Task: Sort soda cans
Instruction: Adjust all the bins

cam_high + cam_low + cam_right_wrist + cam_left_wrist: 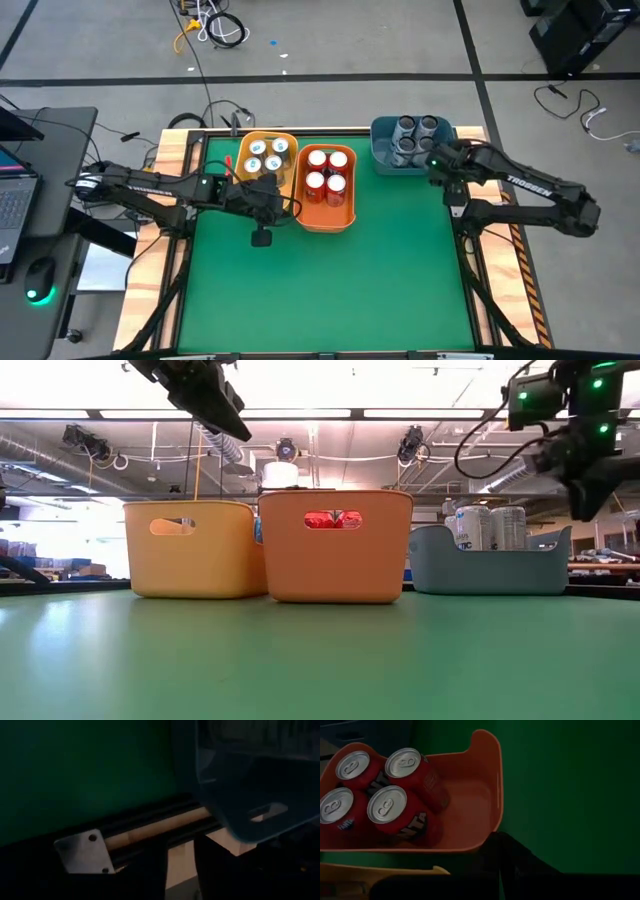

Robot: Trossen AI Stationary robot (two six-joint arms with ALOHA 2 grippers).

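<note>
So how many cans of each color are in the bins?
Red cans in the orange bin: 4
Silver cans with teal-marked tops in the yellow bin: 4
Dark grey cans in the blue bin: 4
Total: 12 cans

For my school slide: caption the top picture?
Red cans fill the orange bin between yellow and blue bins.

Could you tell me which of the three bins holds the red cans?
The orange bin, the middle one, holds the four red cans. The yellow bin on its left has silver, teal-topped cans; the blue bin on its right has grey ones.
</note>
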